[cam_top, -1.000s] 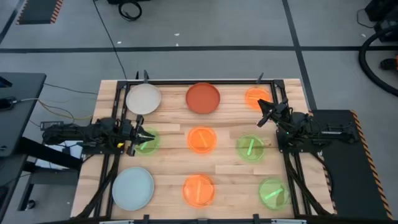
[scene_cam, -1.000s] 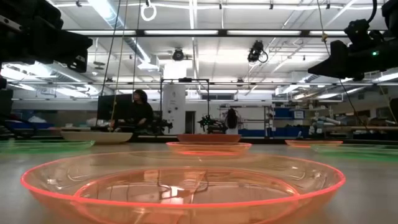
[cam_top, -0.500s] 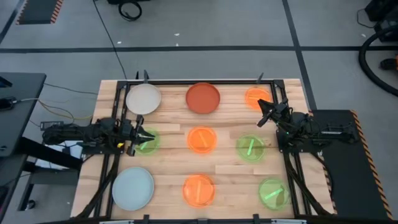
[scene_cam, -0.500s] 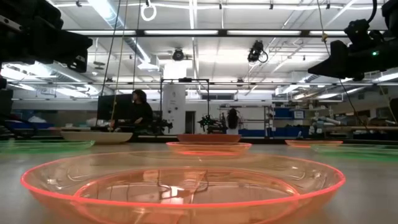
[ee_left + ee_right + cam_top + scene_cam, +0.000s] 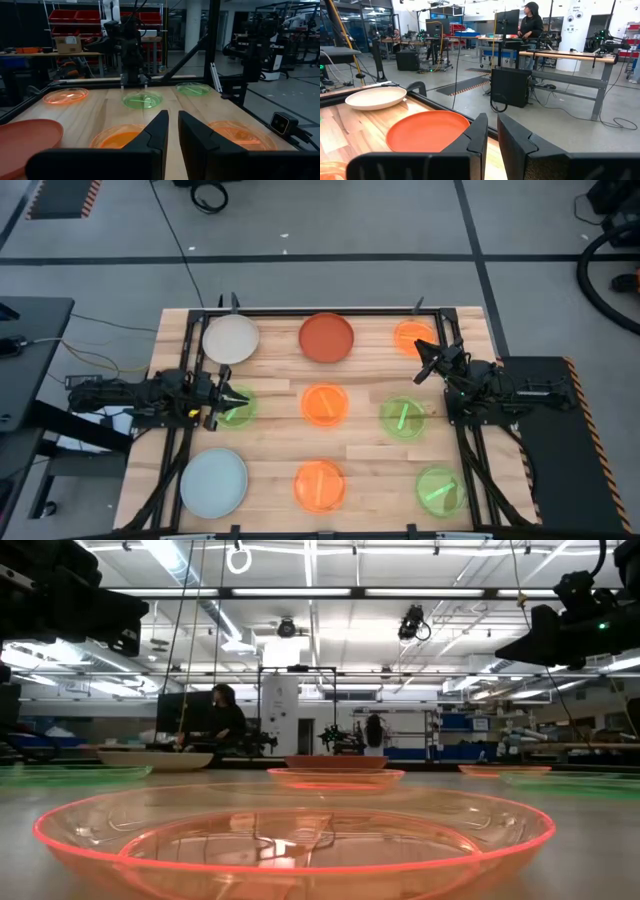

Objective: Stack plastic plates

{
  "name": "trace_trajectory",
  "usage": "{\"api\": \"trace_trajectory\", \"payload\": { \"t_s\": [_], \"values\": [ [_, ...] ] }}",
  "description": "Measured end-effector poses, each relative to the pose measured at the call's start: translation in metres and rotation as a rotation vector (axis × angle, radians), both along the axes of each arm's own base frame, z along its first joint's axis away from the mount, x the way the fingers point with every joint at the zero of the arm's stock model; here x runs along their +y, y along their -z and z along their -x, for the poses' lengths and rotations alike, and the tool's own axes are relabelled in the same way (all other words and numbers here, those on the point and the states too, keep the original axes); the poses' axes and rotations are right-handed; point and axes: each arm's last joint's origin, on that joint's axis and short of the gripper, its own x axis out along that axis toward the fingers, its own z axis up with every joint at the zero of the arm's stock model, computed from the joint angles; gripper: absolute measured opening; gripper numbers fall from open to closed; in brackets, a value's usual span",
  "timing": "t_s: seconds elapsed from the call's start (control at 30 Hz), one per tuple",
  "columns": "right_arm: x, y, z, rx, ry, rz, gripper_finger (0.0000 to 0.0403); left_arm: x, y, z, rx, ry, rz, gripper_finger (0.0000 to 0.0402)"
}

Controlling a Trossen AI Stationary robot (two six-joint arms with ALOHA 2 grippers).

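Nine plates lie apart in three rows on the wooden table. The far row has off-white (image 5: pixel 231 338), rust-red (image 5: pixel 327 337) and orange (image 5: pixel 411 335). The middle row has green (image 5: pixel 238 407), orange (image 5: pixel 324 405) and green (image 5: pixel 403 418). The near row has pale blue (image 5: pixel 213 482), orange (image 5: pixel 319 485) and green (image 5: pixel 438 489). My left gripper (image 5: pixel 240 397) (image 5: pixel 173 125) is slightly open and hovers over the left green plate. My right gripper (image 5: pixel 420 368) (image 5: pixel 492 127) is slightly open and hangs in the air between the far orange plate and the right green plate.
A black frame (image 5: pixel 320 311) runs along the table's far edge, and more rails run down both sides. Bare wood strips lie between the plate rows. A person (image 5: pixel 530 20) stands in the room beyond the table. The near orange plate (image 5: pixel 295 840) fills the low view.
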Motion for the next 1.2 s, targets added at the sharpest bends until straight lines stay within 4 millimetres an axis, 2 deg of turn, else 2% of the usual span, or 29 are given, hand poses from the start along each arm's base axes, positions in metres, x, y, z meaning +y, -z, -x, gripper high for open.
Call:
{"api": "trace_trajectory", "payload": {
  "t_s": [0.63, 0.73, 0.97, 1.1, 1.2],
  "values": [
    [0.0, 0.0, 0.0, 0.0, 0.0, 0.0, 0.0054, 0.0, 0.0, 0.0, -0.002, -0.006, 0.0, 0.005],
    [0.0, 0.0, 0.0, 0.0, 0.0, 0.0, 0.0054, 0.002, -0.009, 0.001, -0.093, -0.052, 0.016, 0.005],
    [0.0, 0.0, 0.0, 0.0, 0.0, 0.0, 0.0054, 0.002, -0.03, 0.006, -0.298, -0.023, 0.251, 0.005],
    [0.0, 0.0, 0.0, -0.002, -0.004, 0.0, 0.0054, 0.002, -0.038, 0.01, -0.38, -0.007, 0.254, 0.005],
    [0.0, -0.001, 0.0, -0.007, -0.008, 0.001, 0.0054, 0.002, -0.038, 0.009, -0.377, -0.001, 0.261, 0.005]
  ]
}}
